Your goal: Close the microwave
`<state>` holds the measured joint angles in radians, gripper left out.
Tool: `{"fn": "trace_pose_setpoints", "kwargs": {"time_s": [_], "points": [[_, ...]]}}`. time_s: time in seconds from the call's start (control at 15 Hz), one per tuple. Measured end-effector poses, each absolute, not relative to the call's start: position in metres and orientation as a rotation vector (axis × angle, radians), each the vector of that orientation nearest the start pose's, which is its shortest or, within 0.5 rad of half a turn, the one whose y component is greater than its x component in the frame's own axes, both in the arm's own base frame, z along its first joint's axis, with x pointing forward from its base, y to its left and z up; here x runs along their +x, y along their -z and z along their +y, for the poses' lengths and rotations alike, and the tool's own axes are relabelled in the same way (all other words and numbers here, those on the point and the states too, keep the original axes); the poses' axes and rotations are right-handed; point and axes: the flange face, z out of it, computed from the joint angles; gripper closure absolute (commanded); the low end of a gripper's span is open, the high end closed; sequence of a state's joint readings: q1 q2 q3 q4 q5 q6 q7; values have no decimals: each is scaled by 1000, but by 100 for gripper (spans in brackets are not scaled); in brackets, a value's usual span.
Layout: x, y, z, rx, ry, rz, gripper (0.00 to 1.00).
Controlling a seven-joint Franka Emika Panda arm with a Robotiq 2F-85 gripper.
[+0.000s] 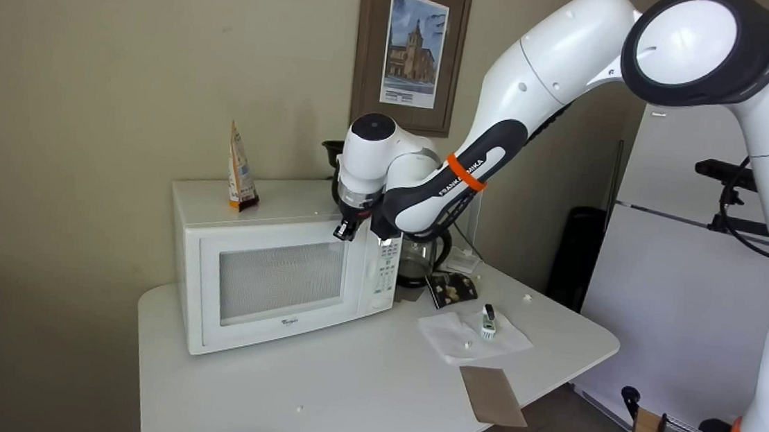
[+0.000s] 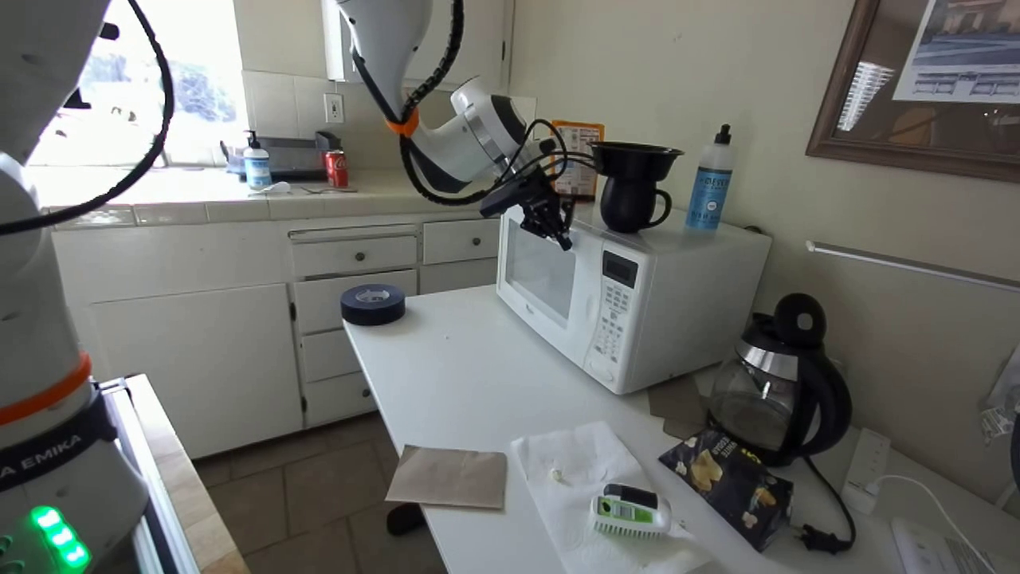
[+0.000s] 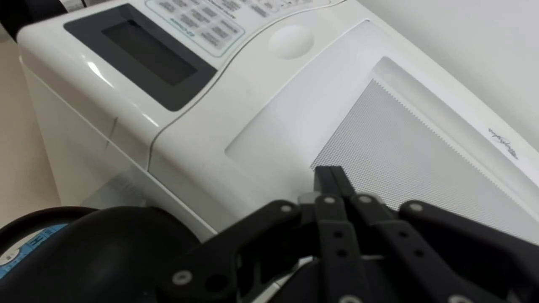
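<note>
White tabletop [image 1: 313, 391], beside a beige wall [image 1: 101, 115], carried the countertop microwave [image 1: 293, 270]. I found its door [image 3: 294, 113] flush with the control panel [image 2: 615, 311]; closing appeared complete, with only withdrawal left. My claw [image 3: 334, 181], pressed together on nothing, stood at the door; contact undetermined. A black bowl [image 2: 635, 163] on a mug [image 2: 627, 206] crowded the top edge; open room lay frontward.

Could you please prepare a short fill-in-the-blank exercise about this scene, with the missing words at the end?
1. The door of the microwave is ____ (open or closed).
2. The gripper is ____ (open or shut).
3. The mug on the microwave and the bowl above it are ____ in colour.
4. The framed picture hangs on the ____.

Missing words: closed; shut; black; wall.
</note>
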<state>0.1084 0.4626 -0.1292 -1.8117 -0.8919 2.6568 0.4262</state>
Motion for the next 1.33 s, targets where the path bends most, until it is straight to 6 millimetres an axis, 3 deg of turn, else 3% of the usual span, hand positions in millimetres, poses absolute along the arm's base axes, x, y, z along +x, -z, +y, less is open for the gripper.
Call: {"fn": "trace_pose_setpoints", "kwargs": {"time_s": [0.33, 0.47, 0.6, 0.93, 1.13, 1.33], "points": [[670, -313, 15, 2740, -436, 401, 100], [656, -321, 19, 2828, -310, 412, 72], [636, -338, 18, 2892, -156, 366, 60], [582, -392, -15, 2953, 118, 87, 20], [551, -411, -37, 3044, 122, -62, 0], [520, -400, -66, 3099, 43, -258, 0]]}}
